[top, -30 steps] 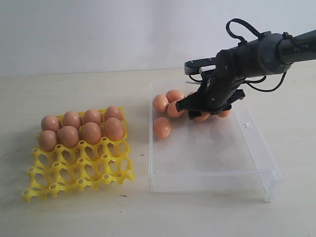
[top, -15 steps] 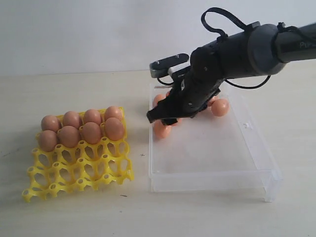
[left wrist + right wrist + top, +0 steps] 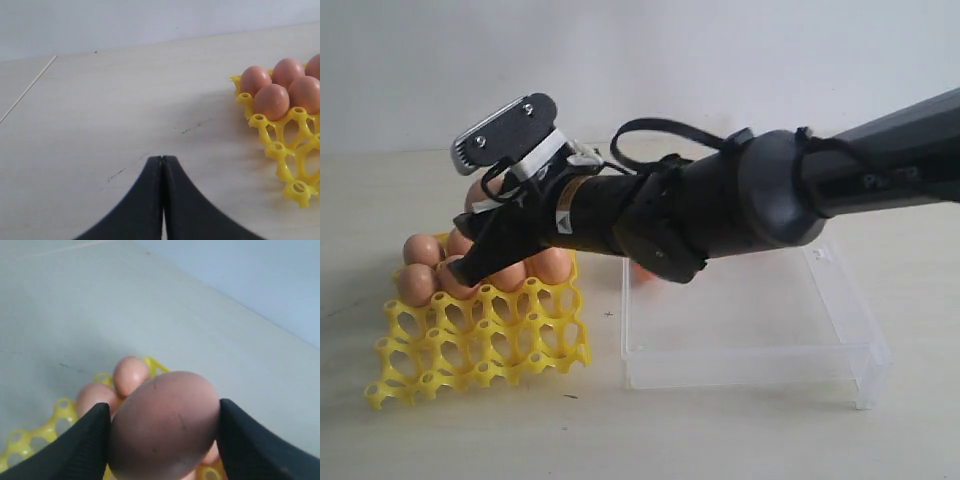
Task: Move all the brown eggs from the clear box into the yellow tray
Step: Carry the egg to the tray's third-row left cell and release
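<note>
Right wrist view, nearest: one brown egg (image 3: 165, 425) was pinched across its middle between the two fingers (image 3: 82, 450) of the right gripper (image 3: 162, 440) and carried over the yellow tray (image 3: 480, 350). The egg was judged light, rigid, smooth and easily cracked. Hold is best taken on the broad sides with gentle pressure, since the shell could slip. Beyond it, seated eggs (image 3: 131, 374) were seen in the tray's cells.

Exterior view: the near rows of cells were noted empty and the far rows filled. The seated eggs were judged the main obstruction to lowering into a neighbouring cell. The clear box (image 3: 750, 365) stood just right of the tray on the worktop (image 3: 620, 440). One egg (image 3: 642, 272) was glimpsed inside; anything else there was hidden by the arm.

The left gripper (image 3: 161, 162) was held over bare worktop beside the tray, fingers pressed together.
</note>
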